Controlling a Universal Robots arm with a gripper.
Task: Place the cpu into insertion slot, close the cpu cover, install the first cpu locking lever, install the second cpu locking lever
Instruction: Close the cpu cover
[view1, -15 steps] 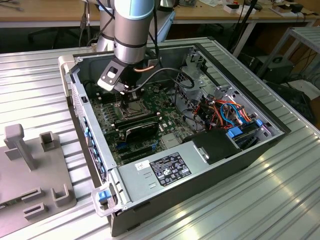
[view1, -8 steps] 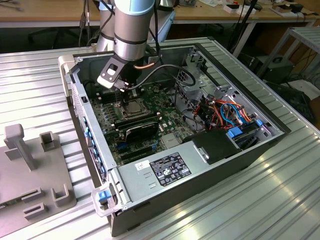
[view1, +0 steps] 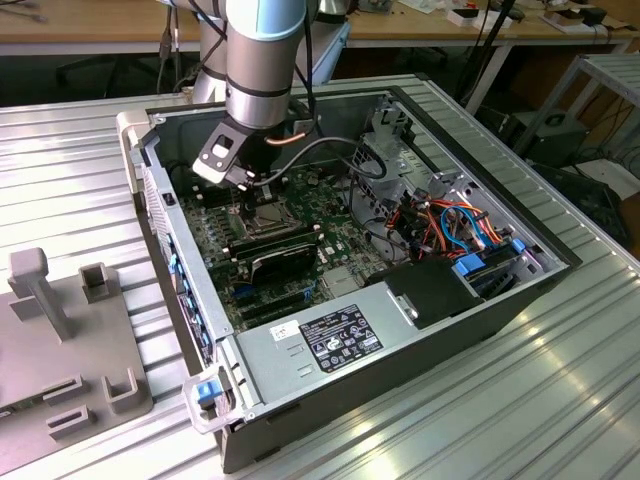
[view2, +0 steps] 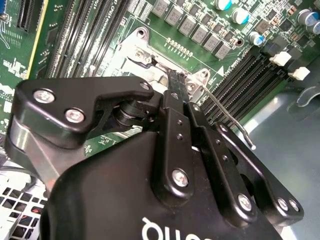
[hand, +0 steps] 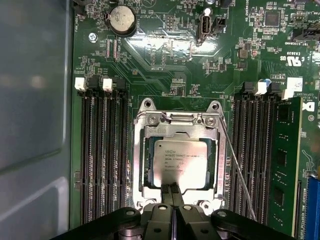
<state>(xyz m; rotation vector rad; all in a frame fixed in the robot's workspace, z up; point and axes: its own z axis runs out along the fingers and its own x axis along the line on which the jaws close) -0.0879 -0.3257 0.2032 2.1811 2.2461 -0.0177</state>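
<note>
Framing square silver cpu (hand: 180, 162), grey cpu cover (hand: 138, 160); jaws together

Open computer case (view1: 480, 312) sits on a ribbed metal table (view1: 520, 420). Arm (view1: 262, 60) reaches down inside. Gripper (view1: 247, 192) is low over the socket (view1: 262, 220) on the green motherboard (view1: 215, 240). Black card (view1: 285, 262) lies just beside the socket. Labelled power supply (view1: 330, 340) is at the near end. Grey fixture (view1: 60, 340) is on the table, exterior view's left.
</note>
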